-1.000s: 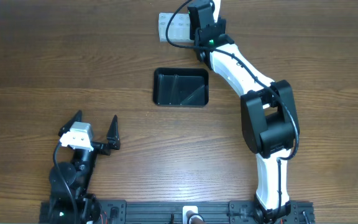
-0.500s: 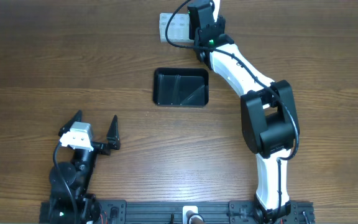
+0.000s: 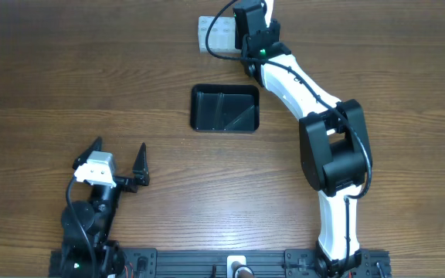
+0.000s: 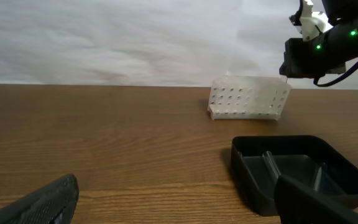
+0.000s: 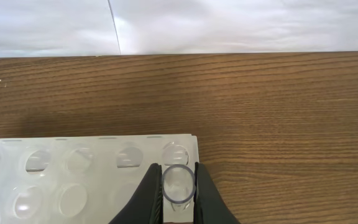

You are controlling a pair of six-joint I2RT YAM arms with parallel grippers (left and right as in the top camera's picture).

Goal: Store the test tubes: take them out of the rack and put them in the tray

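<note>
right gripper (image 5: 178, 175) stays clenched on test tube (image 5: 178, 186) over rack (image 5: 73, 186), unmoved.

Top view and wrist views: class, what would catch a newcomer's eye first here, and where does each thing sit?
The right gripper grips a clear test tube at the corner of the white rack on the far edge of the table. The black tray sits mid-table with clear tubes already inside, and the left gripper rests open near its base.
</note>
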